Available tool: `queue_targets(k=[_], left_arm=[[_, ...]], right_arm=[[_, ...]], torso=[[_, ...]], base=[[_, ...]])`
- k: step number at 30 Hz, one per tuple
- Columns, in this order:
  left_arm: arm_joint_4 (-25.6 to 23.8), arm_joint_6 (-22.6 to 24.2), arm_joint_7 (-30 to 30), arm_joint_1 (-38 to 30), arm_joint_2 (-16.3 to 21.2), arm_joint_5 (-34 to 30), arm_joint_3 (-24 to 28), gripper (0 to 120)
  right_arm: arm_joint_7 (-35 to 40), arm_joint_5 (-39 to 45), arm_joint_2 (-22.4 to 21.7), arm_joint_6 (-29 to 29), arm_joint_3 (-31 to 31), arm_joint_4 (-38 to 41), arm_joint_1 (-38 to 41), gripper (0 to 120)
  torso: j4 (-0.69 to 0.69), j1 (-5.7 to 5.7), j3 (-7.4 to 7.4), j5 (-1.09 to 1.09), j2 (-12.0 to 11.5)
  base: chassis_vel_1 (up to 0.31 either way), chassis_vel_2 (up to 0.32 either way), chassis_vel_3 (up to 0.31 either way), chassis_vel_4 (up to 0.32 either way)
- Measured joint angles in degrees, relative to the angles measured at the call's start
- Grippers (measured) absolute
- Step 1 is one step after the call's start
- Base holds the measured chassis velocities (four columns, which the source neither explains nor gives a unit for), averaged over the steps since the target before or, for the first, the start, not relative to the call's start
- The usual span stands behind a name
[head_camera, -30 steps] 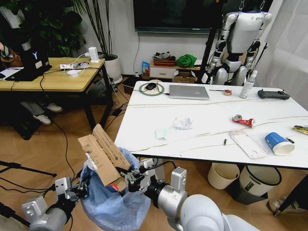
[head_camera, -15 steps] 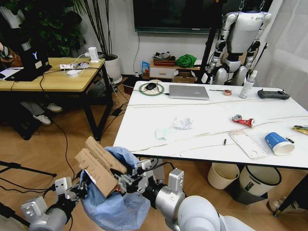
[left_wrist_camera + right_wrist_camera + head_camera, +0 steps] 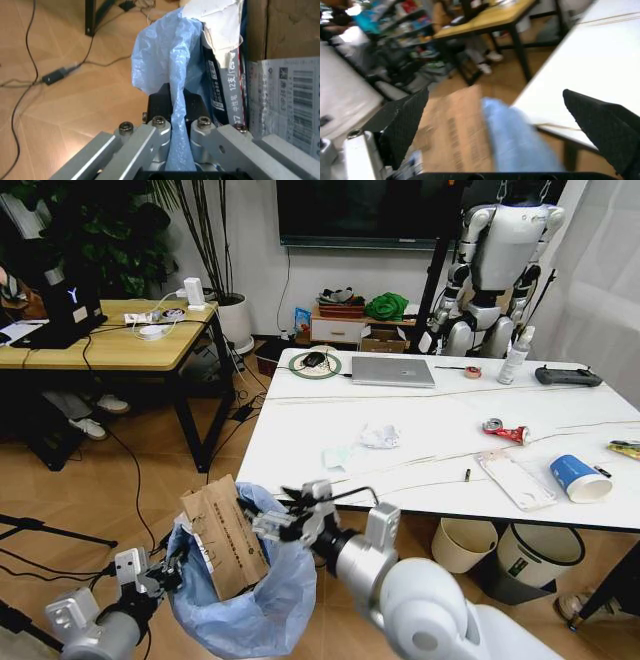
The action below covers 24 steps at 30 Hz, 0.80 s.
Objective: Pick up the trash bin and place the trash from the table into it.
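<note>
The trash bin [image 3: 245, 610], lined with a billowing light-blue bag, hangs low at the table's near left corner. My left gripper [image 3: 160, 575] is shut on the bag's rim [image 3: 172, 67]. A torn brown cardboard piece [image 3: 225, 548] stands upright inside the bin. My right gripper [image 3: 292, 520] hovers open just above the bin, nothing between its fingers [image 3: 402, 122], with the cardboard [image 3: 460, 131] and the bag [image 3: 517, 144] below it. On the table [image 3: 300, 430] lie crumpled white paper [image 3: 380, 437], a crushed red can [image 3: 507, 430], plastic packaging [image 3: 515, 478], a blue cup [image 3: 580, 478] and a yellow-green wrapper [image 3: 625, 448].
A silver laptop [image 3: 393, 371], a spray bottle [image 3: 515, 356] and a black controller [image 3: 568, 377] sit at the table's far side. A cream bin [image 3: 465, 542] and a black-rimmed white bin [image 3: 540, 555] stand under it. A wooden desk [image 3: 110, 345] is to the left.
The cardboard has left my right gripper and dropped upright into the bin. The right gripper opened and rose away from it toward the table edge. The left gripper kept its hold.
</note>
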Motion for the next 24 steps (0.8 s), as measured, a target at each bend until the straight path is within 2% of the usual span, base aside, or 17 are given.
queue_targets(k=[5, 8, 11, 19, 24], left_arm=[[1.1, -0.1, 0.0, -0.6, -1.6, 1.0, 2.0, 0], [1.1, -0.1, 0.0, -0.7, -1.9, 1.0, 2.0, 0], [0.6, -0.1, 0.0, -0.6, -2.2, 0.9, 1.8, 0], [-0.2, -0.2, 0.0, -0.6, -2.3, 0.9, 1.5, 0], [-0.2, -0.2, 0.0, -0.7, -2.3, 0.9, 1.4, 0]], right_arm=[[7.9, 0.1, 3.6, -7.4, 8.4, -2.7, -0.6, 100], [8.8, -0.2, 3.9, -9.8, 11.2, -4.0, -0.7, 100], [8.8, -3.9, 4.8, -12.6, 13.6, -8.1, -0.2, 100], [8.6, -7.5, 10.7, -13.7, 16.4, -18.7, 2.8, 100], [8.8, -6.9, 12.7, -13.7, 17.8, -21.9, 4.4, 100]], torso=[[0.01, 0.0, 0.0, 0.01, 0.0], [0.0, 0.0, 0.0, 0.0, 0.0], [0.0, 0.0, 0.0, 0.0, 0.0], [0.01, 0.0, 0.0, 0.0, 0.0], [0.01, 0.0, 0.0, -0.01, 0.0]], base=[[0.0, 0.0, 0.0, 0.0], [0.0, 0.0, 0.0, 0.0], [0.0, 0.0, 0.0, 0.0], [0.0, 0.0, 0.0, 0.0], [0.0, 0.0, 0.0, 0.0]])
